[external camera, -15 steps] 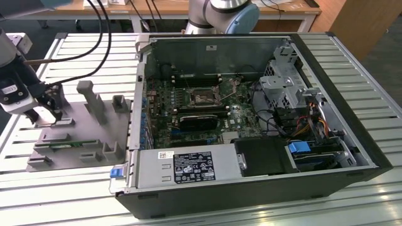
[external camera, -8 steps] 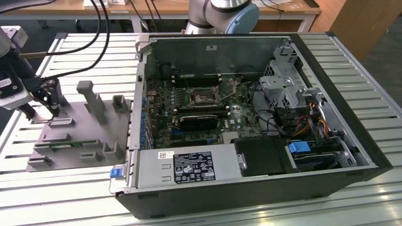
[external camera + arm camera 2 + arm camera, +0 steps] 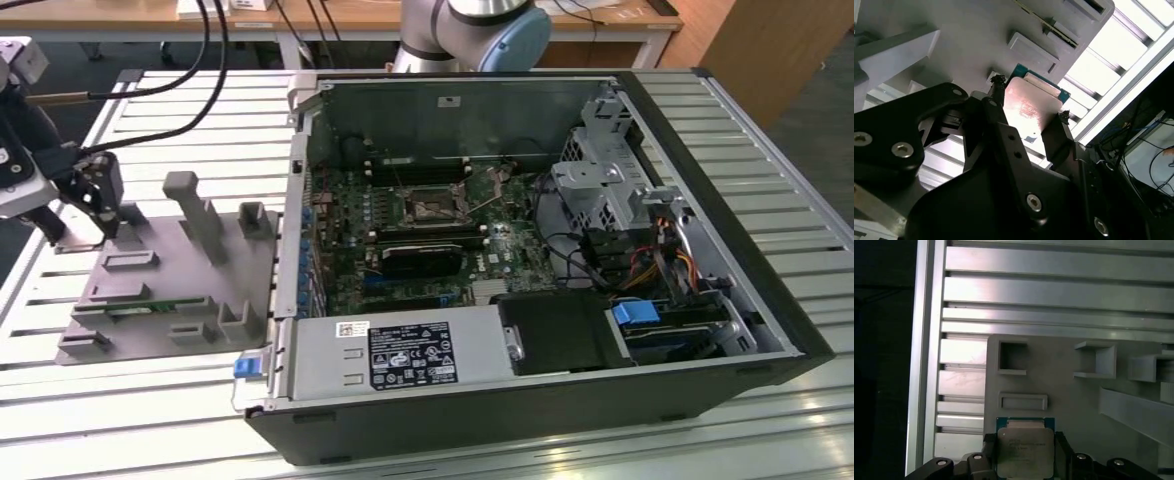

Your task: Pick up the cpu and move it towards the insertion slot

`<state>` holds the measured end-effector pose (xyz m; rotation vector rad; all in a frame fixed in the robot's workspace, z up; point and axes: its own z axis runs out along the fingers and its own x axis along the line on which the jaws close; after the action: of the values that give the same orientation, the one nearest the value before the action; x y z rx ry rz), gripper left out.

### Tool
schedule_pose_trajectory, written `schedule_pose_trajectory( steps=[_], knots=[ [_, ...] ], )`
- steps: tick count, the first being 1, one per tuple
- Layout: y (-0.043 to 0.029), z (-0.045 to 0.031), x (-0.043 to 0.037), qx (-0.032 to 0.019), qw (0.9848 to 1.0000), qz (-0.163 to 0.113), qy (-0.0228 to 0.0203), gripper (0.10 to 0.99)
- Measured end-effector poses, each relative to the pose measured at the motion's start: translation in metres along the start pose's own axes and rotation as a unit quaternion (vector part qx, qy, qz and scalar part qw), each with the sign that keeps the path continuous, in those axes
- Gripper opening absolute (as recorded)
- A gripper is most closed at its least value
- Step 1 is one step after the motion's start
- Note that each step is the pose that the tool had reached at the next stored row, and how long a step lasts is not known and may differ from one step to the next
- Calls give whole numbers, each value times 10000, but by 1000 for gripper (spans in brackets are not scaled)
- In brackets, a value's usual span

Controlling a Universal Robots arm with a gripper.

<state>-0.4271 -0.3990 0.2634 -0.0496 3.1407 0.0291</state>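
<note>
The cpu (image 3: 1029, 107) (image 3: 1024, 450), a flat square chip with a shiny metal top and a green rim, sits between my two black fingers in both wrist views. My gripper (image 3: 1030, 98) (image 3: 1025, 441) is shut on its two opposite edges, just over the grey fixture plate (image 3: 1064, 390). In the exterior view my gripper (image 3: 104, 215) hangs over the plate's far corner at the exterior view's left. The insertion slot (image 3: 434, 205), a silver-framed socket with a dark centre, lies inside the open computer case, well to the exterior view's right of my gripper.
The grey fixture plate (image 3: 174, 290) carries several upright posts and holders, and a green circuit strip (image 3: 154, 307) near its front. The case wall (image 3: 296, 200) stands between plate and board. A black heatsink block (image 3: 420, 262) sits just in front of the socket. Cables hang at the back left.
</note>
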Motion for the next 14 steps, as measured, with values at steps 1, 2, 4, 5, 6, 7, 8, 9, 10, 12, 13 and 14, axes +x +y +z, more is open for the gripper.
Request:
schedule_pose_trajectory(
  steps=[1, 2, 4, 5, 6, 7, 8, 9, 10, 12, 13, 14],
  knots=[
    [1, -23, 0, 0, 10000, 0, 0, 541],
    [2, -46, 0, 0, 10000, 0, -1, 541],
    [3, -94, 0, 1, 10000, 0, 0, 541],
    [4, -117, 0, 1, 10000, 0, 0, 541],
    [5, -141, 0, 2, 10000, 0, -1, 541],
    [6, -164, 0, 2, 10000, 0, -1, 541],
    [7, -187, 0, 2, 10000, 0, -1, 541],
    [8, -211, 0, 3, 10000, 0, -1, 541],
    [9, -234, 0, 3, 10000, 0, -1, 541],
    [11, -281, 0, 3, 10000, 0, -2, 541],
    [12, -304, 0, 4, 10000, 0, -2, 541],
    [13, -326, 0, 4, 10000, 0, -2, 541]
  ],
)
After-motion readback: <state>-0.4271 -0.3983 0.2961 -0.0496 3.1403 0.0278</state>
